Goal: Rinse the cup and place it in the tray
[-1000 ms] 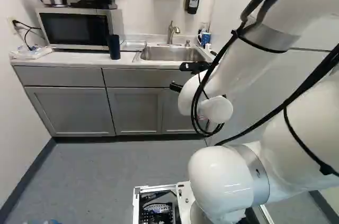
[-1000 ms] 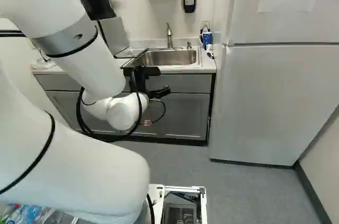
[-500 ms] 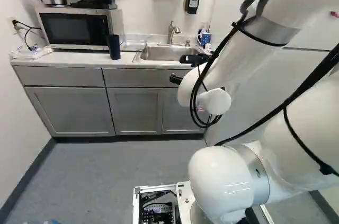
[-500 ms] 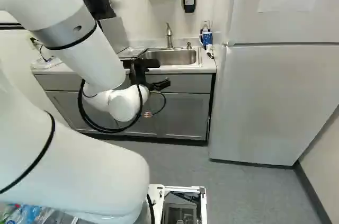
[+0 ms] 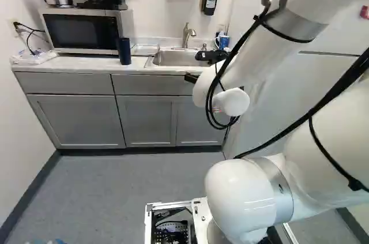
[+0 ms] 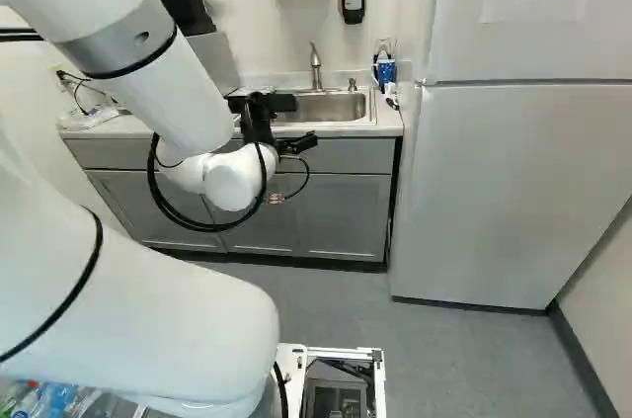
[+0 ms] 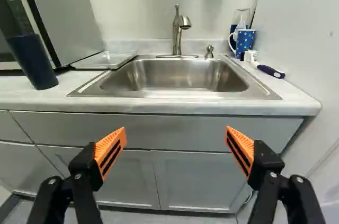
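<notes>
A smooth, dark tumbler stood on the tabletop beside the microwave; next came a shallow rectangular tray. Before the cabinets, the gripper was spread wide, holding nothing. Beyond the hollow steel sink sat the blue mug, whose dots, lost in the left base view, showed in the wrist view.
</notes>
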Motion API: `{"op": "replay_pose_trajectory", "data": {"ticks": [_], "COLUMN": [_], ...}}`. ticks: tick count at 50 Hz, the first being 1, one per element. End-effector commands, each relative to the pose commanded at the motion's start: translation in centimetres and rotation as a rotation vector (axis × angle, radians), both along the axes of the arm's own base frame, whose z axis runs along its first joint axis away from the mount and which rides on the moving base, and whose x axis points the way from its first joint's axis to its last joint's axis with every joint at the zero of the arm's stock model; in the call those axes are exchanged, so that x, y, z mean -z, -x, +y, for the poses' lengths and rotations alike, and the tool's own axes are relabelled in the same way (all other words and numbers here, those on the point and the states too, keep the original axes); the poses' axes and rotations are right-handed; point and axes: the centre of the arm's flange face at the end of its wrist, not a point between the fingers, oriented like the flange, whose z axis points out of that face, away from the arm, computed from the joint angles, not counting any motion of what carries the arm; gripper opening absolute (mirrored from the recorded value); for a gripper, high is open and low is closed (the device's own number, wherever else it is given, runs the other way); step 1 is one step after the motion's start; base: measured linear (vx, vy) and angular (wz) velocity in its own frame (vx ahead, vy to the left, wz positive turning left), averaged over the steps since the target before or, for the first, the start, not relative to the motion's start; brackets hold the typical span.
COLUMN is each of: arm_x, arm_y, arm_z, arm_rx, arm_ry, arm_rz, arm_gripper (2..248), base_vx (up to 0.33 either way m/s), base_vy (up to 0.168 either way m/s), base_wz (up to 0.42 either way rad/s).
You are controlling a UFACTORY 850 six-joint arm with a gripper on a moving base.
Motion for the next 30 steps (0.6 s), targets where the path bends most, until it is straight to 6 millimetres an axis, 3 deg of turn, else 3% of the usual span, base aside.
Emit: {"op": "replay_pose_trajectory", "data": {"ticks": [30], "arm_x": [-3.2], "arm_y": [-2.5], "arm_z": [0.4], "arm_rx": [-0.012], "arm_ry": [-0.001], "arm_rz": [-0.069], "arm_gripper": [247], "base_vx": [0.000], "base_vy": [0.000], "base_wz": [0.000]}}
